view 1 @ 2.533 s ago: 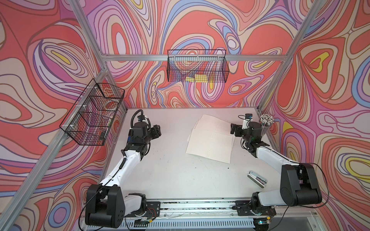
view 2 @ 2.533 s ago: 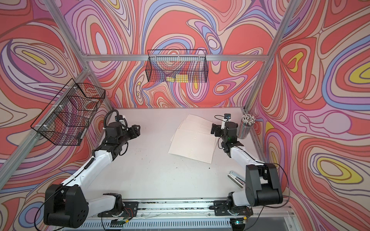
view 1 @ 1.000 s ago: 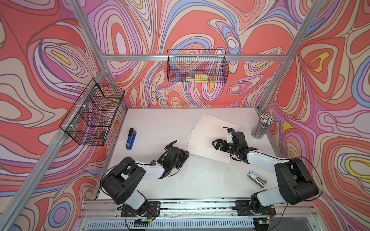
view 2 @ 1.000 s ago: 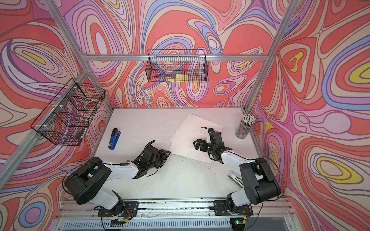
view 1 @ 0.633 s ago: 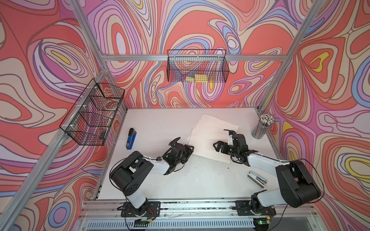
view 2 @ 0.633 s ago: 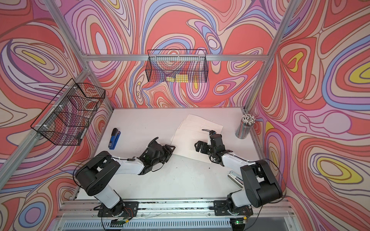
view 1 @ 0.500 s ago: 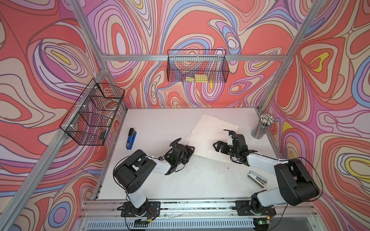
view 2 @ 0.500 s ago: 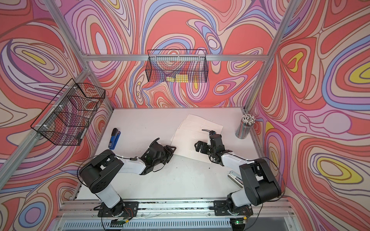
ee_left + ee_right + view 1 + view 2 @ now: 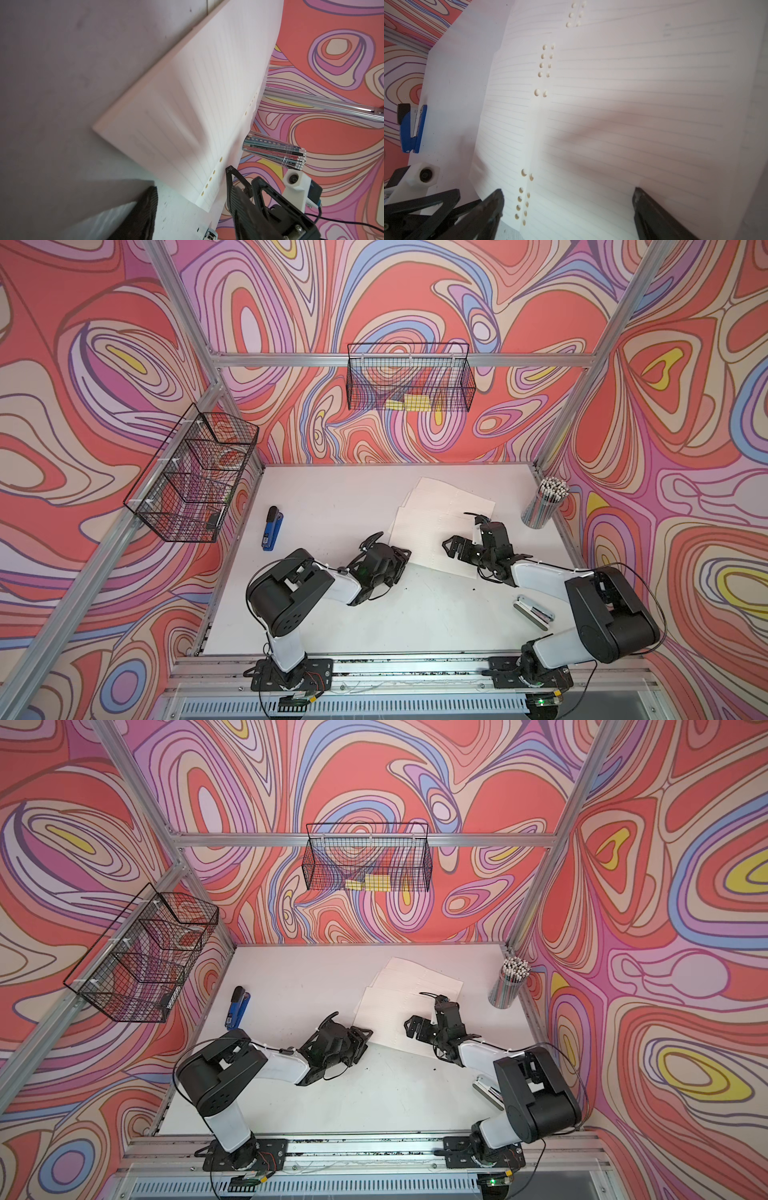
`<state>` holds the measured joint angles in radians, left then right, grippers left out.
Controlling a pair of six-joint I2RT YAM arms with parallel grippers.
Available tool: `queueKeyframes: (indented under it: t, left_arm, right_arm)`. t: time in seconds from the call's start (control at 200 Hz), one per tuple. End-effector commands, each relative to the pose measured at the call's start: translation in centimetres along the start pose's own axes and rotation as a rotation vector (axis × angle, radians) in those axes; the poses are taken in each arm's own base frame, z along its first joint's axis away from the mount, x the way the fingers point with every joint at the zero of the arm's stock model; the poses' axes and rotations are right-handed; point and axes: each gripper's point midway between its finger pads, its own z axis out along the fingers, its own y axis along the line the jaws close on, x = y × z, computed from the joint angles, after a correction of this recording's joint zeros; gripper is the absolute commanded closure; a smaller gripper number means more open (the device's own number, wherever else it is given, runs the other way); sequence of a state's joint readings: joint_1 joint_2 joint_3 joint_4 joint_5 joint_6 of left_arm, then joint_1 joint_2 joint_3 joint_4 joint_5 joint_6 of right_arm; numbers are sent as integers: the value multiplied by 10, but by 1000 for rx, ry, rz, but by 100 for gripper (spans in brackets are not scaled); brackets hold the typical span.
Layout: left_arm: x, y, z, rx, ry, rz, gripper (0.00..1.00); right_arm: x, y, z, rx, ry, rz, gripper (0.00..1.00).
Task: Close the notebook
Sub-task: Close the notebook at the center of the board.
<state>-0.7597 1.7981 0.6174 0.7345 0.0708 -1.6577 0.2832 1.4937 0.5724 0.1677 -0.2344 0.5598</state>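
The notebook [image 9: 432,522] [image 9: 399,1006] lies open and flat on the white table, showing lined pages with punched holes along the spine. My left gripper [image 9: 401,558] [image 9: 361,1036] sits low at the notebook's near left corner. In the left wrist view it [image 9: 191,187] is open, and the page corner [image 9: 204,199] lies just ahead of the gap, not clamped. My right gripper [image 9: 463,531] [image 9: 424,1011] hovers over the near right page. The right wrist view shows it [image 9: 569,197] wide open above the lined paper [image 9: 623,124], with the spine holes [image 9: 540,92] close to one finger.
A blue stapler [image 9: 272,527] [image 9: 411,128] lies to the left. A cup of pencils [image 9: 544,506] [image 9: 276,151] stands at the right edge, and a silver stapler [image 9: 534,612] lies near my right arm. Wire baskets [image 9: 409,383] [image 9: 195,477] hang on the back and left walls.
Both arms have come down from the back of the table. Over the last second my left gripper slid right to the notebook's corner, while the right gripper barely shifted.
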Motion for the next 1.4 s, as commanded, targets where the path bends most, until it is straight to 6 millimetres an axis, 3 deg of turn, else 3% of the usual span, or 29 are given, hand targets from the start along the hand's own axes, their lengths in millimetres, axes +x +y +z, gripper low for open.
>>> queueKeyframes:
  t: [0.0, 0.19, 0.346, 0.646, 0.761, 0.926, 0.946, 1.172, 1.397]
  left_arm:
    - [2, 7, 11, -1, 3, -54, 40]
    - [-2, 15, 17, 10, -22, -57, 44]
    - [-6, 23, 15, -7, -56, -53, 54]
    - [-11, 30, 6, -31, -87, -26, 100]
    - [-17, 31, -2, -28, -122, 3, 100]
    - [-20, 9, -13, 50, -149, 46, 100]
    - [-23, 19, -19, 30, -159, 57, 100]
    - [-41, 1, -59, -8, -255, 223, 100]
    - [-69, 18, -102, -107, -333, 257, 100]
  right_arm:
    - [26, -12, 8, 40, 97, 36, 2]
    - [30, -11, 10, 36, 131, 38, 2]
    - [32, -12, 9, 34, 142, 33, 2]
    - [31, -9, 9, 26, 138, 32, 2]
    - [27, -5, 8, 9, 132, 19, 2]
    - [12, 23, 1, -91, 88, -57, 2]
    - [10, 26, 0, -97, 85, -65, 2]
    - [-11, 60, 7, -156, 72, -114, 2]
    - [-13, 105, 26, -239, 94, -174, 2]
